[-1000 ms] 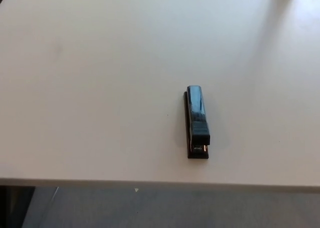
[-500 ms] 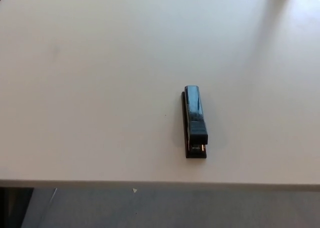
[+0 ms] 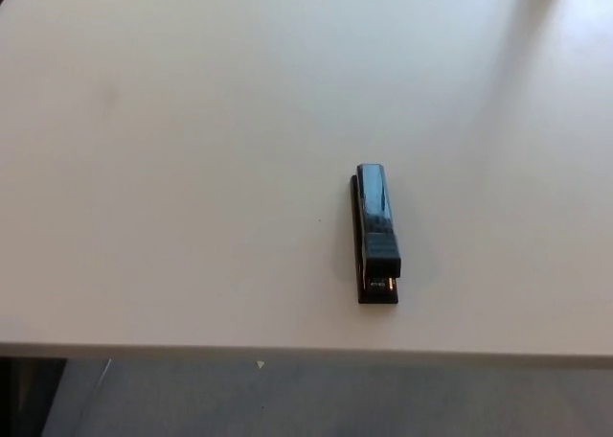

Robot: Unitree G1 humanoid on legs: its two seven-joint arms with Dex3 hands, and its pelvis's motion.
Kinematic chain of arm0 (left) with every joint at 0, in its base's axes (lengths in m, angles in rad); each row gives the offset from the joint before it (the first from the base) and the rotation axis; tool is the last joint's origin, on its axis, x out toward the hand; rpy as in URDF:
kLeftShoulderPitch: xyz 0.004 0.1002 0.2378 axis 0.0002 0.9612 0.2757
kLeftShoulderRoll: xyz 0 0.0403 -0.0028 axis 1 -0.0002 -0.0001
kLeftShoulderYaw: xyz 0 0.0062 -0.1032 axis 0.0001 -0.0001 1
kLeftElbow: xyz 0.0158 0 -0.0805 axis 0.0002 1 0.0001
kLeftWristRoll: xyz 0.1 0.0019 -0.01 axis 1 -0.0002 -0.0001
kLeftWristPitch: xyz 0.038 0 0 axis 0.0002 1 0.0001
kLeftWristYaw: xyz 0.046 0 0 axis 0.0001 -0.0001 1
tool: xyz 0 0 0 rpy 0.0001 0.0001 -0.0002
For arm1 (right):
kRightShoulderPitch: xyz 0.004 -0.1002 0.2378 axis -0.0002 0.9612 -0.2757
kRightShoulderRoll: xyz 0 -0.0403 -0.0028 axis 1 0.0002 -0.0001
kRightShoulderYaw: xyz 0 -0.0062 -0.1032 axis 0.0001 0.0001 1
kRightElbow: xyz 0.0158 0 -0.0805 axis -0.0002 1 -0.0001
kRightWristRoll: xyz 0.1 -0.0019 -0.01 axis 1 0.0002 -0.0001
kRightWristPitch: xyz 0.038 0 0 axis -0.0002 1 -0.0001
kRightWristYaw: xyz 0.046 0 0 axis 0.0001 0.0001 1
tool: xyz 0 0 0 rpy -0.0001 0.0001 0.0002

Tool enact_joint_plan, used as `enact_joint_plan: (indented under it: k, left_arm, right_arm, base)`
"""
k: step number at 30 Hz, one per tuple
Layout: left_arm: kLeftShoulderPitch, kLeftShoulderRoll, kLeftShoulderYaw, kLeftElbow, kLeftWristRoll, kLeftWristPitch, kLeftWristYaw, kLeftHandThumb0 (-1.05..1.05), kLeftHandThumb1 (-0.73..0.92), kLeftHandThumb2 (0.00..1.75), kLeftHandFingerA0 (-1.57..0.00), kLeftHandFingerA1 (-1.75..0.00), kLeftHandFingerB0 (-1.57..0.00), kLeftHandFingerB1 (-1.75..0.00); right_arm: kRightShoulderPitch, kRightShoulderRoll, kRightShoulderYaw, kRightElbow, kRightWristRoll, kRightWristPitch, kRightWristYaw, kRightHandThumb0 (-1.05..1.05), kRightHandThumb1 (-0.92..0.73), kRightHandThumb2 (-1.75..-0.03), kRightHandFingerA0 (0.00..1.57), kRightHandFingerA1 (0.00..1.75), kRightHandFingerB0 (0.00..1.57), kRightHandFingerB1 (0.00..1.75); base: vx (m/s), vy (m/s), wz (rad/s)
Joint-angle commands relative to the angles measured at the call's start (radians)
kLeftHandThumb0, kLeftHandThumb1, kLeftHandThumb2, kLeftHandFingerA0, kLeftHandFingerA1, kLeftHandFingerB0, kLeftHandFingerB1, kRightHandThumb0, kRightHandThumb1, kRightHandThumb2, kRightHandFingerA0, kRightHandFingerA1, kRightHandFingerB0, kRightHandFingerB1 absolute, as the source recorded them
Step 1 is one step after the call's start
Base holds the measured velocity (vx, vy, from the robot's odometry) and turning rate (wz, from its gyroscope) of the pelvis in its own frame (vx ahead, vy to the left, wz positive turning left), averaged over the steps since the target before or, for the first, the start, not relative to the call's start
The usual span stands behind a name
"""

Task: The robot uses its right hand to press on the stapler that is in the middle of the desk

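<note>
head view of a pale desk [image 3: 192,169] with a dark stapler [image 3: 377,234] lying flat on it, long axis running away from the camera, the stapling end apparently toward the near edge of the desk, though the picture is too soft to be sure. the stapler rests slightly right of the picture's centre and near the front edge. neither the right hand nor the left hand appears, so the state of the fingers, whether released, clenched or grasping, cannot be told, and the stapler's place cannot be given relative to them beyond noting that no finger is anywhere near it. compared with the two preceding moments, the stapler sits a touch differently in the picture, but the desk edge shifts with it, which points to a small camera movement and not to any move of the stapler. judged from this, the press has not begun; the right hand has yet to enter from the picture's right side.
</note>
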Motion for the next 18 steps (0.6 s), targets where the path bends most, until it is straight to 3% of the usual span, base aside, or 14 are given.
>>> enact_joint_plan:
  k: [1,4,5,6,7,8,11,13,14,15,17,18]
  left_arm:
    - [-0.002,0.028,0.004,0.017,-0.009,-0.031,0.003,-0.53,0.85,1.01,0.00,-0.24,0.00,-0.21]
    - [-0.003,0.030,0.005,0.017,-0.010,-0.040,0.000,-0.53,0.84,1.00,0.00,-0.25,0.00,-0.23]
    - [-0.005,0.031,0.000,0.018,-0.001,-0.045,0.009,-0.53,0.85,1.01,0.00,-0.26,0.00,-0.23]
    - [-0.008,0.029,0.000,0.018,-0.002,-0.043,0.011,-0.52,0.85,1.02,0.00,-0.27,0.00,-0.24]
    - [-0.010,0.030,-0.001,0.018,-0.002,-0.040,0.009,-0.44,0.92,0.90,-0.01,-0.20,0.00,-0.18]
    - [-0.012,0.029,0.003,0.015,-0.010,-0.029,-0.003,-0.54,0.86,1.02,0.00,-0.23,0.00,-0.21]
    - [-0.017,0.029,0.000,0.010,-0.006,-0.025,0.003,-0.55,0.86,1.02,0.00,-0.24,0.00,-0.21]
    - [-0.018,0.028,0.004,0.011,-0.012,-0.027,-0.003,-0.55,0.85,1.01,0.00,-0.24,0.00,-0.22]
    - [-0.019,0.029,0.004,0.014,-0.011,-0.027,-0.003,-0.54,0.86,1.02,0.00,-0.24,0.00,-0.21]
    - [-0.021,0.031,0.002,0.017,-0.009,-0.029,-0.005,-0.43,0.92,0.90,0.00,-0.18,0.00,-0.16]
    - [-0.022,0.032,0.000,0.020,-0.007,-0.032,-0.007,-0.43,0.92,0.91,0.00,-0.17,0.00,-0.16]
    - [-0.023,0.034,0.001,0.021,-0.008,-0.031,-0.008,-0.51,0.92,0.96,0.00,-0.17,0.00,-0.16]
  right_arm:
    - [-0.114,-0.010,0.219,-0.658,0.068,0.244,0.000,0.15,-0.84,-0.82,1.16,1.32,0.75,1.06]
    - [-0.190,-0.002,0.307,-0.741,0.105,0.282,0.034,0.11,-0.80,-0.88,1.21,1.37,0.78,1.13]
    - [-0.225,0.002,0.337,-0.761,0.100,0.304,0.029,0.09,-0.76,-0.93,1.25,1.31,0.80,1.12]
    - [-0.251,0.007,0.361,-0.771,0.084,0.324,0.020,0.04,-0.78,-0.88,1.27,1.23,0.79,1.02]
    - [-0.284,0.018,0.399,-0.782,0.054,0.328,0.022,0.03,-0.77,-0.89,1.26,1.23,0.80,1.05]
    - [-0.313,0.024,0.441,-0.767,0.002,0.292,0.054,0.00,-0.78,-0.87,1.28,1.18,0.77,1.11]
    - [-0.355,0.066,0.491,-0.771,0.012,0.297,0.068,0.04,-0.70,-0.91,1.27,1.10,0.85,1.08]
    - [-0.368,0.102,0.527,-0.783,0.017,0.292,0.078,0.08,-0.73,-0.88,1.24,1.18,0.81,1.07]
    - [-0.375,0.115,0.537,-0.783,0.035,0.294,0.089,0.10,-0.74,-0.91,1.25,1.16,0.80,1.10]
    - [-0.390,0.140,0.564,-0.779,0.071,0.299,0.124,0.12,-0.76,-0.91,1.26,1.15,0.77,1.11]
    - [-0.397,0.159,0.589,-0.781,0.097,0.311,0.155,0.12,-0.76,-0.91,1.26,1.14,0.77,1.09]
    - [-0.400,0.180,0.614,-0.787,0.092,0.315,0.161,0.04,-0.71,-0.87,1.29,1.04,0.82,1.01]
  base:
    - [0.00,0.000,0.00]
    - [0.00,0.000,0.00]
    - [0.00,0.000,0.00]
    - [0.00,0.000,0.00]
    - [0.00,0.000,0.00]
    - [0.00,0.000,0.00]
    - [0.00,0.000,0.00]
    - [0.00,0.000,0.00]
    - [0.00,0.000,0.00]
    - [0.00,0.000,0.00]
    - [0.00,0.000,0.00]
    - [0.00,0.000,0.00]
